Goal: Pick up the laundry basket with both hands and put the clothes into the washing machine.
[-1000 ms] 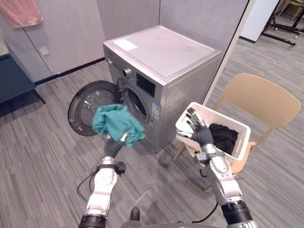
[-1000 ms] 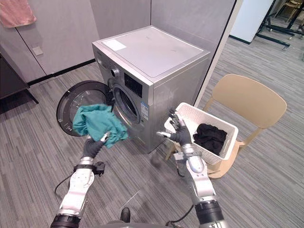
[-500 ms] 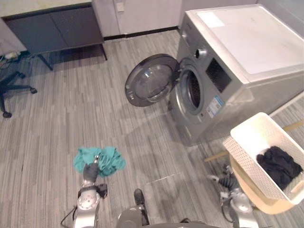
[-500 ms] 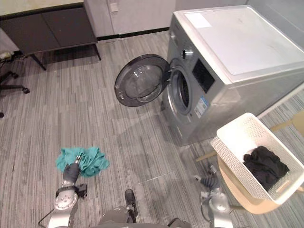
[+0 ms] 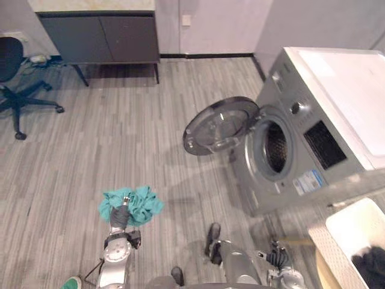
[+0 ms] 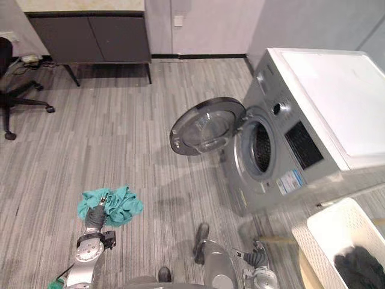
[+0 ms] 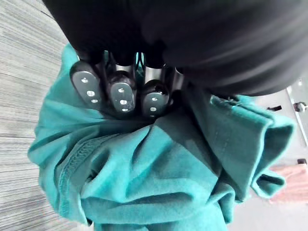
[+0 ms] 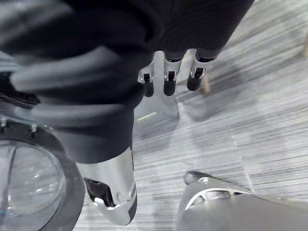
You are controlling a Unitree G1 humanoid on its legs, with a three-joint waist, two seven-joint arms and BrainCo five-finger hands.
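My left hand (image 5: 122,212) is low at the left, its fingers (image 7: 120,92) curled into a crumpled teal cloth (image 7: 144,178); the cloth (image 6: 112,205) bunches round the hand above the wooden floor. The silver washing machine (image 5: 313,138) stands at the right with its round door (image 5: 219,125) swung open and its dark drum opening (image 6: 260,146) facing left. A white laundry basket (image 6: 337,241) sits at the lower right with black clothes (image 6: 361,268) in it. My right hand (image 6: 256,256) hangs low near the basket, apart from it, with straight fingers (image 8: 166,79) that hold nothing.
A dark low cabinet (image 5: 99,37) runs along the back wall. A black office chair (image 5: 13,69) stands at the far left. Part of a beige chair (image 6: 304,274) shows under the basket. Wide wooden floor lies between me and the machine.
The camera has swung away, so the machine now sits at the right edge. Both arms have dropped: the left still grips the teal cloth, the right has come away from the basket.
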